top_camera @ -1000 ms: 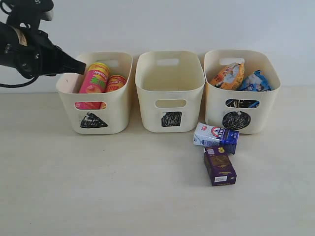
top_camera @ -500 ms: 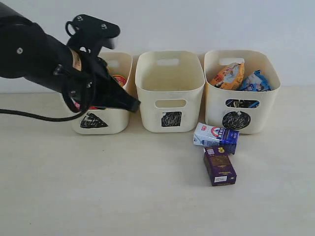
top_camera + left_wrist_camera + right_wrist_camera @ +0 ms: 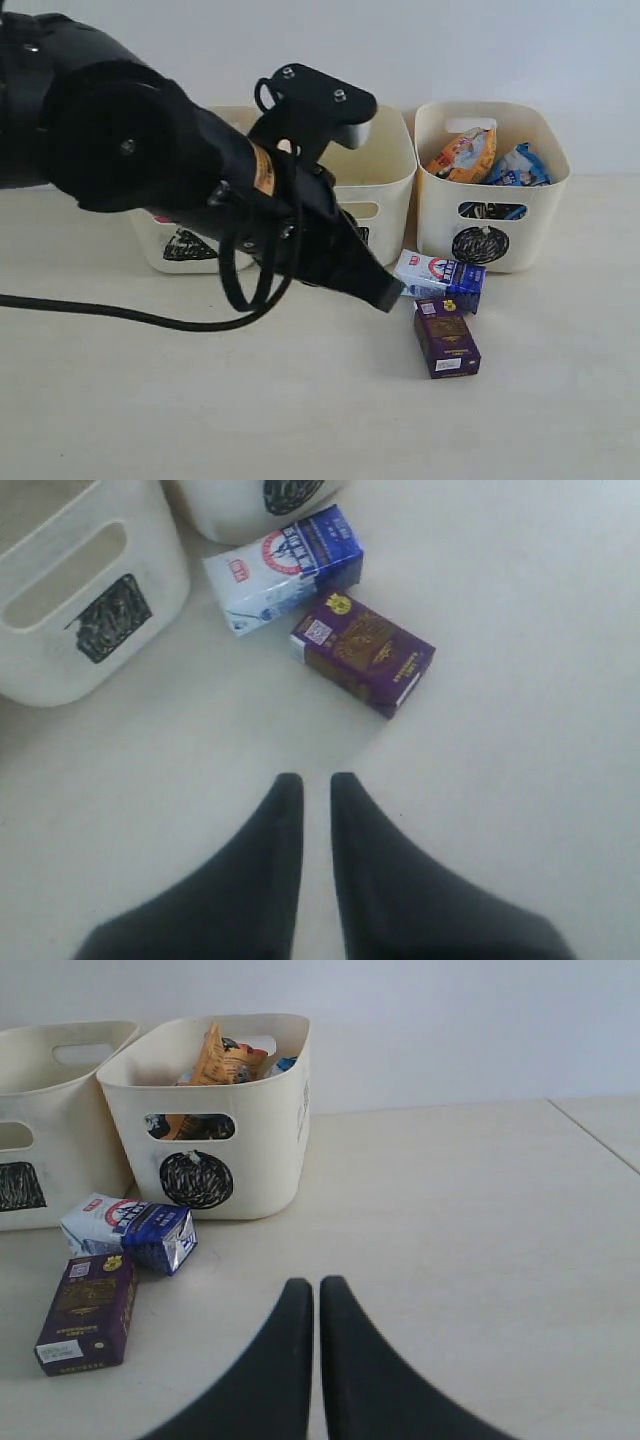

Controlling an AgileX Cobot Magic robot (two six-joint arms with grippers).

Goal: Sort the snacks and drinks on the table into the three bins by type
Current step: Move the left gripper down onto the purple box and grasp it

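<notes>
— eyeing which piece?
— the dark purple carton, lying on the worktop [image 3: 150, 400] touching the white-blue carton, near the square bin [image 3: 80, 600]. my left end effector [image 3: 308, 785] is nearly closed, empty; i'd judge it must open and descend.

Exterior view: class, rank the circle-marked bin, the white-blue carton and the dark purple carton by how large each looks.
1. Circle-marked bin, clearly largest.
2. Dark purple carton and white-blue carton: alike; the white-blue one is partly hidden by the left hand, so unranked.
</notes>
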